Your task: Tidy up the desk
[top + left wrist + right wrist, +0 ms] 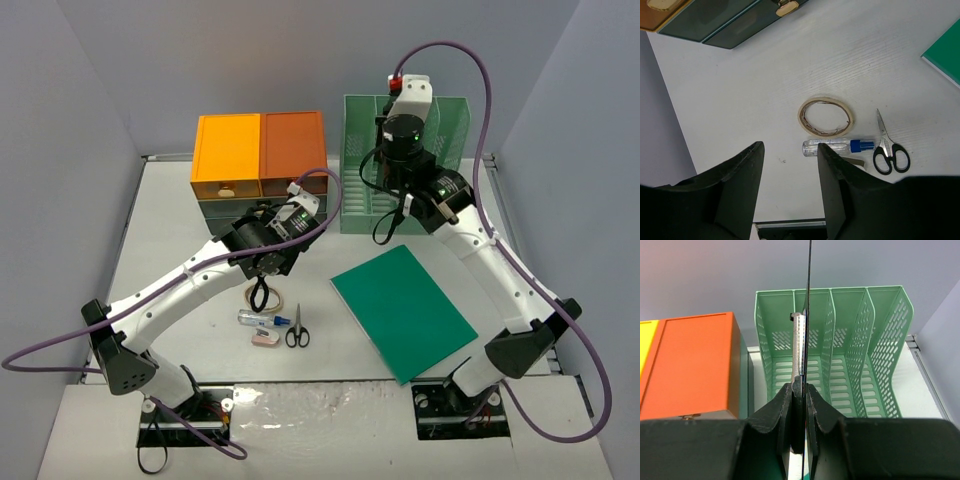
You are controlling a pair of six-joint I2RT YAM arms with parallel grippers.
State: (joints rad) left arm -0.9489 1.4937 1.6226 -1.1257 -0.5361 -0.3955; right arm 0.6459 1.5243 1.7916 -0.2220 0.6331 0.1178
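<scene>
The off-white desk (180, 220) carries a tape roll (826, 116), a clear bottle with a blue cap (837, 146), black-handled scissors (890, 150) and a green folder (403, 310). My left gripper (790, 155) hangs open above the desk just short of the roll and bottle, with nothing between its fingers. My right gripper (800, 386) is shut on a thin dark board with a metal clip (799, 342), held edge-on and upright in front of the green slotted rack (850, 335). In the top view the right gripper (388, 180) sits over the rack's middle.
An orange and yellow drawer unit (260, 155) stands at the back, left of the rack (440, 170). A small pink piece (266, 339) lies by the scissors (297, 332). Grey walls close in the desk on three sides.
</scene>
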